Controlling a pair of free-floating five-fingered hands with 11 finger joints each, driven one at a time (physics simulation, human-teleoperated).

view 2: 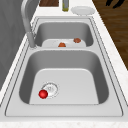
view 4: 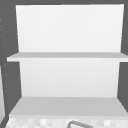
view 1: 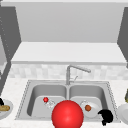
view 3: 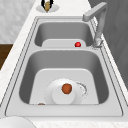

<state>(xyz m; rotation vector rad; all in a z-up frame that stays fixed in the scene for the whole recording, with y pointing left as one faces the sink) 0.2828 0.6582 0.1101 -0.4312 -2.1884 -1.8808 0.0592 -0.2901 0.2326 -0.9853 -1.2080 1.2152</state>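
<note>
My left hand (view 1: 1,102) is at the far left of the counter, over a white plate (view 1: 5,113) that holds a brown roll (view 1: 5,108). Seen from the right side, the left hand (view 3: 44,3) has dark fingers on both sides of the roll (view 3: 47,7), closed round its far end. My right hand (view 1: 106,117) hangs at the front right corner of the sink. From the left side, its fingers (view 2: 115,2) look curved and hold nothing.
A small red ball (view 1: 45,99) lies by the left basin's drain. A white plate (view 3: 75,98) in the right basin carries a brown ball (view 3: 66,88). A large red sphere (view 1: 67,115) sits before the sink's front rim. The faucet (view 1: 68,75) stands behind the divider. An empty plate (view 2: 83,10) and a bottle (view 2: 65,6) stand on the right counter.
</note>
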